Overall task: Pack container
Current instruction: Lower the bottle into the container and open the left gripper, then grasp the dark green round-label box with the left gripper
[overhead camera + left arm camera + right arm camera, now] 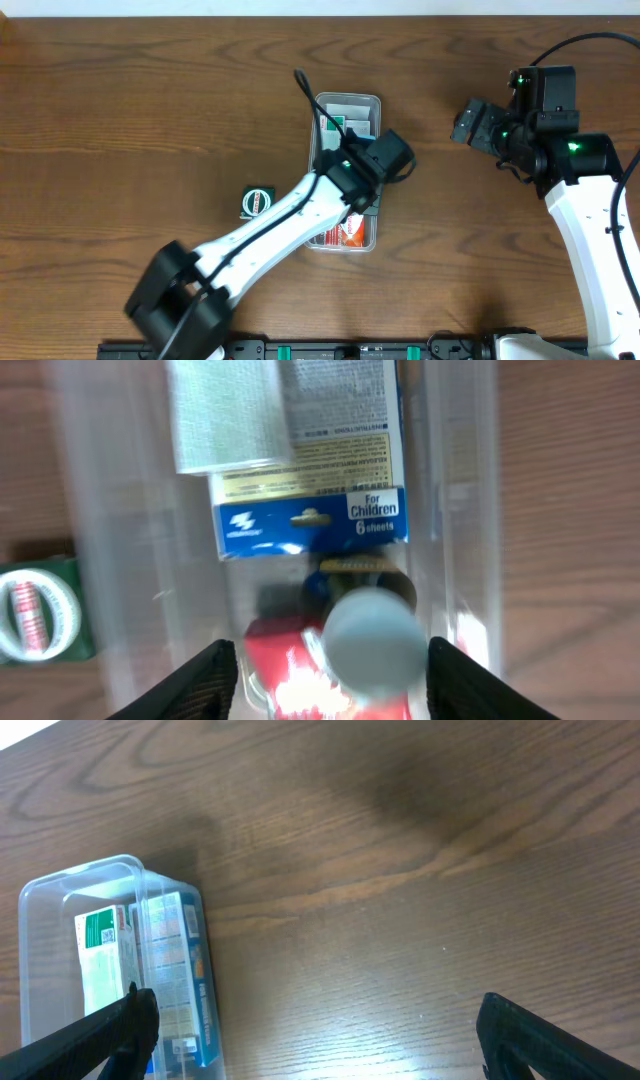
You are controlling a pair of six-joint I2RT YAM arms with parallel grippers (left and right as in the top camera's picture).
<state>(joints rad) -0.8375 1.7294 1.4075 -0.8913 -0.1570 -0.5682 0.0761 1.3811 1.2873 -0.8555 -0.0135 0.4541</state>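
The long clear container (349, 98) stands mid-table. It holds a blue box (310, 525) marked "For Children", a pale grey box (228, 415) and a red pack (280, 660). My left gripper (384, 160) hangs over the container's middle, open (335, 685). A blurred pale blue round thing (372, 640) lies between its fingers without touching them. A small green box (258, 200) sits on the table left of the container and shows in the left wrist view (40, 610). My right gripper (468, 122) is open and empty (320, 1040), to the right of the container (85, 878).
Dark wood table (120, 120) all round. A black rail (400, 350) runs along the front edge. The left arm's cable (305, 85) loops over the container's far left corner.
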